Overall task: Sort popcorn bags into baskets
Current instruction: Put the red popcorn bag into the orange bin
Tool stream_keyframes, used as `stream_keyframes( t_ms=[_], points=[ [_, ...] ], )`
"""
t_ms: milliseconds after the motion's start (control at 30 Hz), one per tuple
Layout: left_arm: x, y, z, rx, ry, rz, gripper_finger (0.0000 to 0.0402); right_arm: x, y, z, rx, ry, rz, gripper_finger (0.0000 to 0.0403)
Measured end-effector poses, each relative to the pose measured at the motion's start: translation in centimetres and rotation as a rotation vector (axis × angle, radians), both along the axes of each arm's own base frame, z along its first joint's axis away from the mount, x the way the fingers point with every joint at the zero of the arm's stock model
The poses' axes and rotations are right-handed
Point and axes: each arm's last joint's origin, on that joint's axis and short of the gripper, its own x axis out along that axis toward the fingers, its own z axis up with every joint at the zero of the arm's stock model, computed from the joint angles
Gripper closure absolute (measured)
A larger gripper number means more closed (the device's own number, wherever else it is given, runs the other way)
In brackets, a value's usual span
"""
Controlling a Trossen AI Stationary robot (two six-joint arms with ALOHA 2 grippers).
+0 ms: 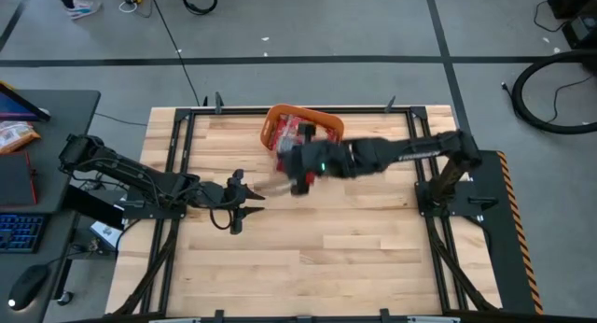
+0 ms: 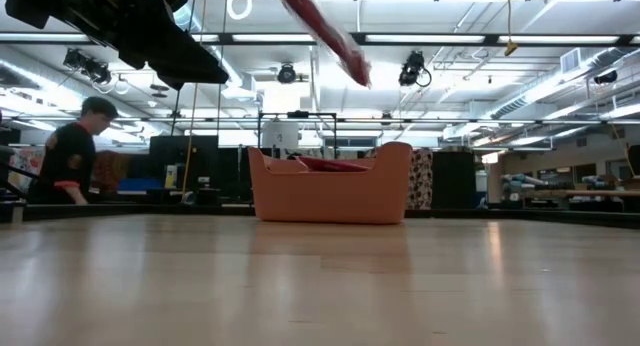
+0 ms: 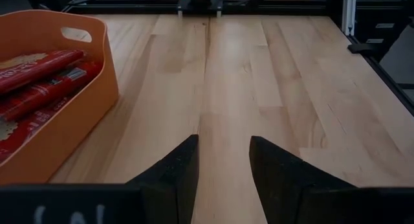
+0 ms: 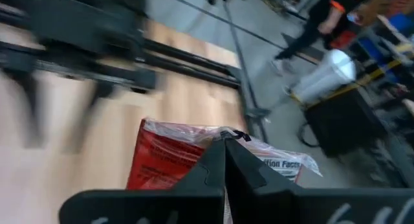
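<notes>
Basket (image 1: 300, 123) at far table edge, bare wood nearer; right gripper (image 4: 224, 153) clamped on one popcorn bag (image 4: 165, 158); left gripper (image 3: 223, 160) apart, waiting left.

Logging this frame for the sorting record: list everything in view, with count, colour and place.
Basket: one, orange, far middle of the table.
Popcorn bags in basket: several, red, lying flat; exact count unclear.
Held popcorn bag: one, red with clear edge, lifted above the table.
Table: one, light wood, black frame.
Person: one, dark top, in the room beyond.
Right gripper: fingers shut on the held bag, beside the basket.
Left gripper: fingers open, well above bare wood.
</notes>
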Motion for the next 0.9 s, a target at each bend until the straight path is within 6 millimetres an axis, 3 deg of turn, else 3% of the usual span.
stream_keyframes(
  t_ms=[300,500,700,900],
  points=[
    [0.0,0.0,0.0,0.0,0.0,0.0,0.026,0.0,-10.7,-2.9,-0.043,0.015,-0.117,0.04],
    [0.0,0.0,0.0,0.001,0.0,0.0,0.026,-1.4,-16.9,-5.7,0.012,0.027,-0.137,0.0394],
    [0.0,0.0,0.0,0.001,0.0,-0.001,0.026,-3.3,-19.9,-9.1,0.181,0.074,-0.086,0.0392],
    [0.0,0.0,0.0,0.002,0.0,-0.001,0.026,-4.1,-20.1,-11.4,0.309,0.107,-0.072,0.0377]
  ],
)
